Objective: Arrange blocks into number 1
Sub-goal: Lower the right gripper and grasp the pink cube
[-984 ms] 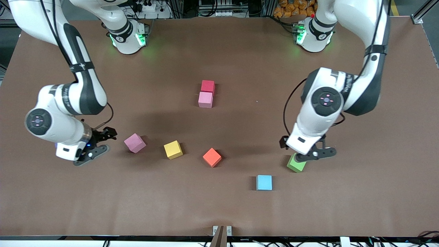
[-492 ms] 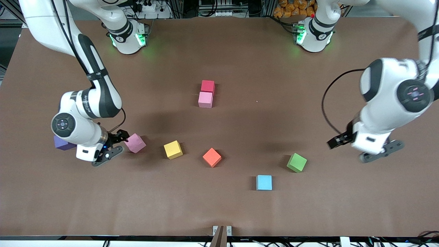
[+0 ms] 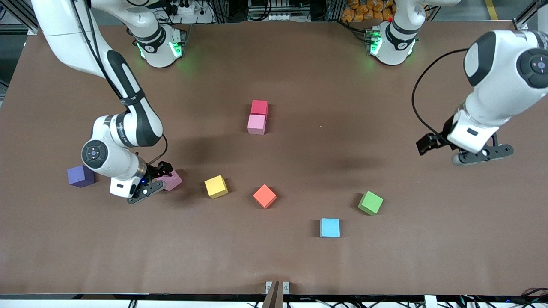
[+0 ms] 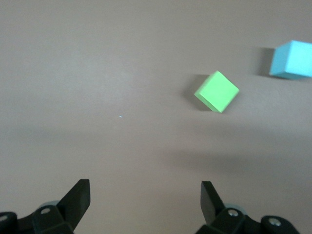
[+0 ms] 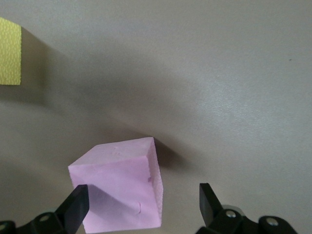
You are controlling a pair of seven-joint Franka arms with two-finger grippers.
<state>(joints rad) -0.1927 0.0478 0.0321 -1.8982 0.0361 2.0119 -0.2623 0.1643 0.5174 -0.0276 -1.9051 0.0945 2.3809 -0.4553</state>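
A red block [image 3: 259, 107] and a pink block [image 3: 256, 124] touch in a short column mid-table. Nearer the camera lie a second pink block [image 3: 173, 180], yellow [image 3: 215, 186], orange [image 3: 264, 196], green [image 3: 370, 202], light blue [image 3: 330, 227] and purple [image 3: 81, 176] blocks. My right gripper [image 3: 153, 180] is open, low over the second pink block [image 5: 119, 187], which sits tilted between its fingers [image 5: 78, 204]. The yellow block [image 5: 9, 51] shows at that view's edge. My left gripper [image 3: 483, 155] hangs open and empty [image 4: 145, 195] over bare table; green [image 4: 217, 91] and light blue [image 4: 292, 59] blocks lie ahead of it.
Brown table surface [image 3: 299, 256] all round the blocks. The arm bases [image 3: 159, 45] stand along the edge farthest from the camera. A small metal bracket [image 3: 277, 287] sits at the table's near edge.
The right gripper has slid from beside the purple block onto the second pink block. The left arm has lifted off the green block and swung out toward its own end of the table.
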